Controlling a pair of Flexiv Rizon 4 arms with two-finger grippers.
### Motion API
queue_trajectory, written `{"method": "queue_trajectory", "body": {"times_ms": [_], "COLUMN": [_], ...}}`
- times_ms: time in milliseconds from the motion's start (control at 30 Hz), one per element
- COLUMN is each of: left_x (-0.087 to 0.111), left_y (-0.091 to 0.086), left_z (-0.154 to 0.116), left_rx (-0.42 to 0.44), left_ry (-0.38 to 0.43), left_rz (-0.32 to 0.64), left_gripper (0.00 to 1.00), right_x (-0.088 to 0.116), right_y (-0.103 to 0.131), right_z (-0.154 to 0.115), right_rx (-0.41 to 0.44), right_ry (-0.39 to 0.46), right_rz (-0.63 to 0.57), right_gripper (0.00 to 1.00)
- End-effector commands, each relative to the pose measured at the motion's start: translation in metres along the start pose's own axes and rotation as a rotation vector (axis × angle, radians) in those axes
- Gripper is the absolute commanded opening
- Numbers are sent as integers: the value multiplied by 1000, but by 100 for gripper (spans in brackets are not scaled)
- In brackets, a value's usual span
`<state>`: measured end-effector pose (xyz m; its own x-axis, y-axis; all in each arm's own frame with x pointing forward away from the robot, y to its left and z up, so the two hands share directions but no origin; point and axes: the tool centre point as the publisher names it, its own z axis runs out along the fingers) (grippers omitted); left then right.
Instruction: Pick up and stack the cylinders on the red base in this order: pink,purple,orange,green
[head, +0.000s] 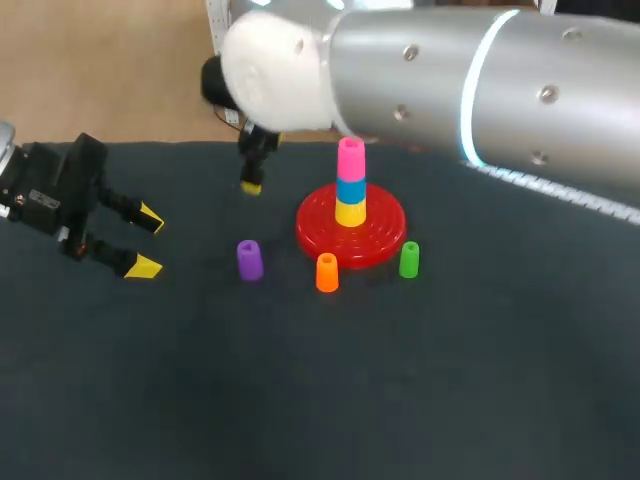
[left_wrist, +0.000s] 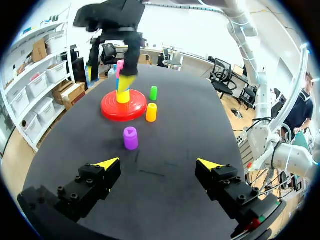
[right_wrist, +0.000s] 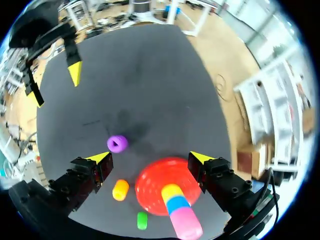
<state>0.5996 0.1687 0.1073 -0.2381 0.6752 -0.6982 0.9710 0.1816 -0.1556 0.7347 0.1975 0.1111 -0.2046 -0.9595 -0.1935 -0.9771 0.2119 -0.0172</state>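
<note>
We are holding left gripper (head: 147, 241) and right gripper (right_wrist: 150, 157) open and empty, judging the purple cylinder (head: 249, 260), left of frame centre beside the red base (head: 382, 236), light, rigid, slick, best pinched mid-sides.

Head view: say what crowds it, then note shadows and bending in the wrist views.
Head view: my right arm looms close across the upper part, its light ring glaring white. Right wrist view: a soft dark shadow lies on the table by the purple cylinder. Left wrist view: the table's edges bow outward.
</note>
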Motion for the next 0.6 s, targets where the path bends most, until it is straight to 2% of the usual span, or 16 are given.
{"method": "queue_trajectory", "body": {"times_ms": [33,200,300,500,600], "left_x": [2,2,2,2,2], "left_y": [0,0,0,0,0], "left_z": [0,0,0,0,0], "left_rx": [-1,-1,-1,-1,-1], "left_ry": [-3,-3,-3,-3,-3], "left_rz": [3,3,3,3,3], "left_gripper": [100,100,100,100,100], "right_x": [-23,-31,-30,-20,-11], "right_y": [-1,12,18,35,44], "right_z": [22,34,41,53,59], "right_rx": [-141,-215,-224,-196,-181], "right_ry": [11,43,78,124,114], "right_rz": [-76,-105,-120,-134,-120], "right_gripper": [100,100,100,100,100]}}
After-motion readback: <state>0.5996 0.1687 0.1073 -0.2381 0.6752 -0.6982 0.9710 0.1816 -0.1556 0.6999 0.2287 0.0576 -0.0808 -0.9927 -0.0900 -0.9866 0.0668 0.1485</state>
